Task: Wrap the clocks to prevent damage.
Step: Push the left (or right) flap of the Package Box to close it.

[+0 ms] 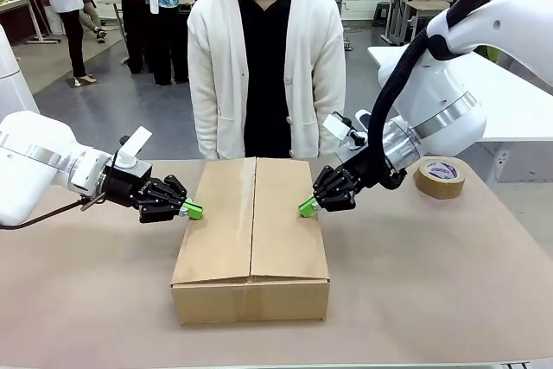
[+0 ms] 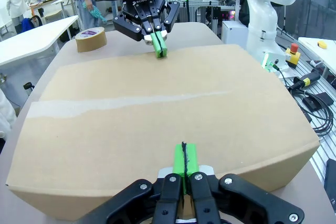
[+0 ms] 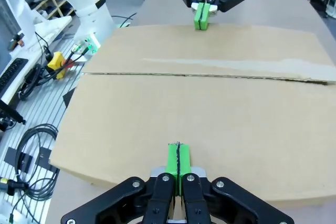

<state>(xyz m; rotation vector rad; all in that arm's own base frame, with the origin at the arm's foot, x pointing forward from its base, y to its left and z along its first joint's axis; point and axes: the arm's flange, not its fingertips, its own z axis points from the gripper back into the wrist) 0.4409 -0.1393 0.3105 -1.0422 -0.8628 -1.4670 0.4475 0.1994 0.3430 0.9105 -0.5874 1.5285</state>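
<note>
On the left, my left end effector (image 1: 194, 210) reaches in with its green pads pressed together, gripping nothing. The pads sit at the upper left edge of a closed brown cardboard box (image 1: 251, 231); I cannot tell how firmly they touch it. The box stands in the middle of the tabletop (image 1: 432, 291), its two top flaps (image 2: 157, 124) meeting along a centre seam. I judge the clocks to be inside it, hidden under those flaps. At the box's upper right edge, my right end effector (image 1: 307, 206) mirrors the first, pads closed and holding nothing. Farther right, well apart, lies a roll of brown tape (image 1: 441, 177).

The risk I see is uneven pressure. If one arm pushes harder, the box may twist or slide. If a pad rides up over the edge, it could dent a flap and press on the contents.

There is open tabletop on both sides of the box. A person (image 1: 265, 66) stands just beyond the far edge, so there is little room to push away from me. The near edge is not far from the box either.
</note>
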